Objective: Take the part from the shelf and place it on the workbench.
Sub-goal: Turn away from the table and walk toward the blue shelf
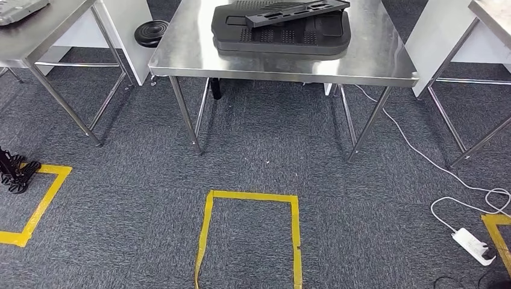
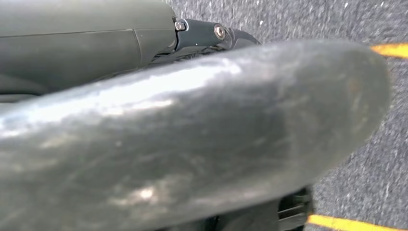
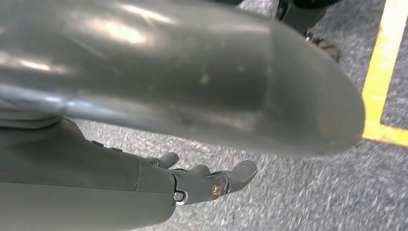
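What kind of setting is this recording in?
Probably a robot test lab or workshop. Stainless steel workbench carrying stacked black moulded trays, yellow tape squares marking standing spots on grey carpet, and a white power strip with cable trailing across the floor.

Workshop or test lab, steel workbench (image 1: 373, 57), grey carpet (image 1: 271, 156), yellow floor tape (image 1: 250, 195), power strip (image 1: 474, 245)

**Part on the workbench, hands low over the carpet**

The part (image 1: 296, 12) lies on stacked trays (image 1: 281, 37) on the workbench (image 1: 385, 60). A taped floor square (image 1: 251, 235) sits before the workbench; a power strip (image 1: 473, 245) lies to its right. Carpet (image 3: 308, 192) lies beyond the right hand's (image 3: 202, 180) fingers (image 3: 243, 171).
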`<action>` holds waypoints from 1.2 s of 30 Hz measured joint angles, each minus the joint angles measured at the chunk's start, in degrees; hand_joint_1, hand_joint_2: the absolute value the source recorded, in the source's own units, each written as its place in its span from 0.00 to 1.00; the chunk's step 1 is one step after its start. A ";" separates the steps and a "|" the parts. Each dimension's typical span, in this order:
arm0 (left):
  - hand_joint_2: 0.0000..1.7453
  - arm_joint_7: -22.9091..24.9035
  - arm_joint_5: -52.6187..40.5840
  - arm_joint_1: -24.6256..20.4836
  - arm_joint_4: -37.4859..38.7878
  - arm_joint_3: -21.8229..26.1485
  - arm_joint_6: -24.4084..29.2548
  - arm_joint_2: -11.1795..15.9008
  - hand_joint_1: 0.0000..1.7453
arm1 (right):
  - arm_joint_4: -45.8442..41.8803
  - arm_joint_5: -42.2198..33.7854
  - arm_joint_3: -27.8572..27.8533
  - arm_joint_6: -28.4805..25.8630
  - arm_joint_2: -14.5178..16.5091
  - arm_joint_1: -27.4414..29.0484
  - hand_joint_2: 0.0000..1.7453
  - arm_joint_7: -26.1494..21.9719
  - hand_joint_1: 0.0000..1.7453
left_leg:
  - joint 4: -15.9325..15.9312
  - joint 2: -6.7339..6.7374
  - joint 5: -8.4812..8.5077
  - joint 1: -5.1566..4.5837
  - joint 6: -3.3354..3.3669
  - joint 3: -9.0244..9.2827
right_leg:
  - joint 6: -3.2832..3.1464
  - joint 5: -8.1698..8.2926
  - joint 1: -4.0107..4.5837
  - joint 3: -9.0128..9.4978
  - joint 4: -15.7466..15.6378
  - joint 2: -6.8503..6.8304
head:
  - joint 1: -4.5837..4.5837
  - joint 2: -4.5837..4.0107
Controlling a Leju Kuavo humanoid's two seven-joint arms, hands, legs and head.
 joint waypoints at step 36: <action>0.00 -0.24 -0.34 0.02 0.21 -0.02 0.87 -0.43 0.00 | 0.83 4.44 -0.17 -0.84 -0.62 -0.24 0.00 -0.48 0.00 | -14.06 -0.01 12.19 -0.62 1.71 3.81 | 0.95 -1.42 1.59 0.72 0.61 0.03 | 0.18 0.00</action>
